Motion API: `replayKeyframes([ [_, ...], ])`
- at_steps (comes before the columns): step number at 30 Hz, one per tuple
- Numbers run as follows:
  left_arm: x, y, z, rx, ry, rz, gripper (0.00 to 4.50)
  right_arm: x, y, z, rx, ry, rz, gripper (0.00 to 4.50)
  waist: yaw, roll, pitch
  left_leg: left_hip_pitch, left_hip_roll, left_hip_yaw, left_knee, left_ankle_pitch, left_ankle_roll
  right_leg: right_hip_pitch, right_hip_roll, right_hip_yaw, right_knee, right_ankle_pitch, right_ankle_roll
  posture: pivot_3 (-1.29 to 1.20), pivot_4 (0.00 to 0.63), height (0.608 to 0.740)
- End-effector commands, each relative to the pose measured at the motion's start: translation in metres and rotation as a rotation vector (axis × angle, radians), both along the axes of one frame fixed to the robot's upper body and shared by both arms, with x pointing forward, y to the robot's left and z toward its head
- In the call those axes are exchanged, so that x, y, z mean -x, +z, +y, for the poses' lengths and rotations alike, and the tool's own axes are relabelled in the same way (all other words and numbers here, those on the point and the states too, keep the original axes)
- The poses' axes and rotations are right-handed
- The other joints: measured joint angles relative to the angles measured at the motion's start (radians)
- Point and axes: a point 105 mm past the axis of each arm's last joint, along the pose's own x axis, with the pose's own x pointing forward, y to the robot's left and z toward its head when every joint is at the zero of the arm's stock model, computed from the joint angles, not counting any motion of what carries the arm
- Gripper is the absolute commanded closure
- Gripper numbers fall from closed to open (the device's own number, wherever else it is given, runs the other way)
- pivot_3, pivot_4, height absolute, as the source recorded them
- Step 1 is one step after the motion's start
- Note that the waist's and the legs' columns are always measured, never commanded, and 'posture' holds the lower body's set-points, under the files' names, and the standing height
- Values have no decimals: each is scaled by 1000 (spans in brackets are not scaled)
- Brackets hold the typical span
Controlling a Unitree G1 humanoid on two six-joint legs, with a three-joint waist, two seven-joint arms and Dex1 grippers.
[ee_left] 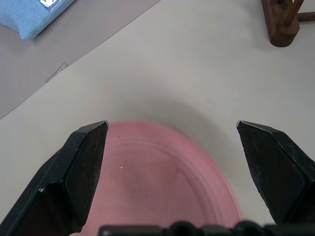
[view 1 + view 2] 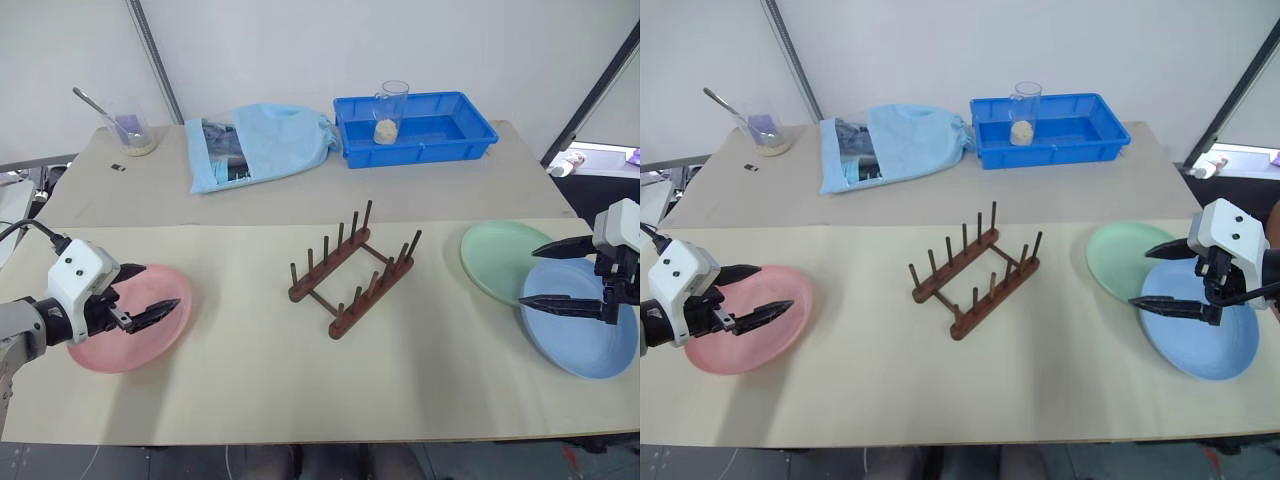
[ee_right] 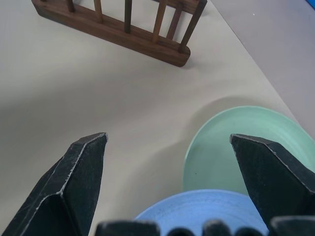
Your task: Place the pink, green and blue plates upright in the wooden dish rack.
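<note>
The wooden dish rack [image 2: 352, 270] stands empty in the middle of the table, set at a slant. The pink plate [image 2: 140, 335] lies flat at the left. My left gripper [image 2: 150, 295] hangs open over it, nothing between its fingers. At the right the green plate [image 2: 495, 255] lies flat with the blue plate [image 2: 580, 340] overlapping its near edge. My right gripper [image 2: 545, 275] is open above those two plates and holds nothing. The right wrist view shows the green plate [image 3: 246, 147], the blue plate [image 3: 197, 211] and the rack [image 3: 123, 34] ahead.
At the back of the table are a bright blue tray [image 2: 415, 128] with a clear glass [image 2: 390, 110] in it, a light blue cloth bag [image 2: 260, 145], and a small jar with a spoon [image 2: 130, 130]. A beige mat [image 2: 300, 380] covers the near table.
</note>
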Motion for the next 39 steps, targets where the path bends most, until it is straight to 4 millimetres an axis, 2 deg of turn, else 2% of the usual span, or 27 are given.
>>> replayKeyframes([
  [1,-1,10,-1,3,-8,-28,0,2,11,0,5,12,-52,58,0,0,0,0,0,0,0,0,0,0,0,0,0,0,0,0,150,740],
  [20,-1,12,-2,6,-2,-50,0,2,12,9,5,28,-50,58,0,0,0,0,0,0,0,0,0,0,0,0,0,0,0,0,150,740],
  [24,-4,17,-3,95,7,-67,0,3,12,11,5,27,-50,58,1,0,0,0,0,0,0,0,0,0,0,0,0,0,0,0,150,740],
  [35,-5,12,-21,98,-71,-72,0,7,12,10,-5,21,-40,58,2,0,0,0,0,0,0,0,0,0,-1,0,0,0,0,0,150,740],
  [39,-7,7,-37,108,-128,-62,0,11,8,16,-13,41,-24,58,2,0,0,-1,0,0,0,0,0,0,-1,0,0,0,0,0,150,740],
])
